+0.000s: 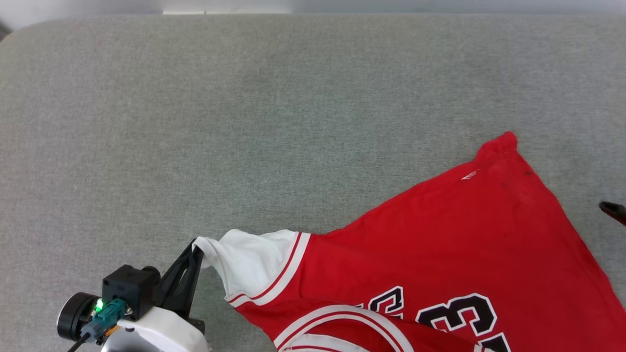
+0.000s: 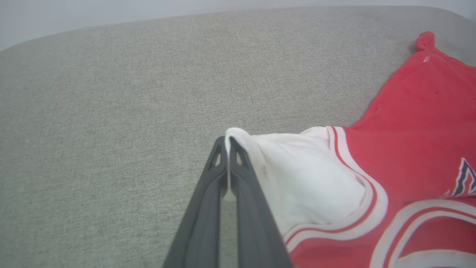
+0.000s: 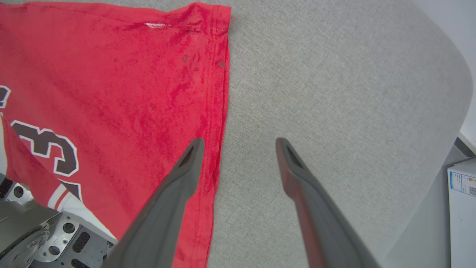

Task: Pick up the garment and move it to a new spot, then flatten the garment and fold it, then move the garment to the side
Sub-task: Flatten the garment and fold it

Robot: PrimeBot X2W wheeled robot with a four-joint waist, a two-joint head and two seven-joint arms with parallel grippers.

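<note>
Grey woven fabric covers the surface [image 1: 244, 122], which has rounded far corners and a pale wall [image 1: 146, 6] behind it.

Garment [image 1: 464, 234]: a red jersey T-shirt at the near right of the surface. It lies mostly flat with some folds, print face up. Part of the black, white-outlined lettering and a numeral 3 show at the near edge. One hem corner [image 1: 503, 142] points toward the far side. A white sleeve [image 1: 254, 264], edged with red-and-white striped trim, stretches left from the body of the shirt.

Left gripper [image 1: 198, 247], near left: jaws fully closed, pinching the tip of the white sleeve. The left wrist view confirms cloth caught between the two dark fingers [image 2: 210, 193], and the sleeve is drawn to a point at the grip.

Right gripper [image 3: 240, 143], near right: jaws wide apart, holding nothing. One finger is above the red cloth just inside the stitched hem [image 3: 221, 111]. The other is above bare surface to the right of it. Neither fingertip touches down.

A white box with a printed label [image 3: 463, 208] stands beyond the right edge of the surface.
</note>
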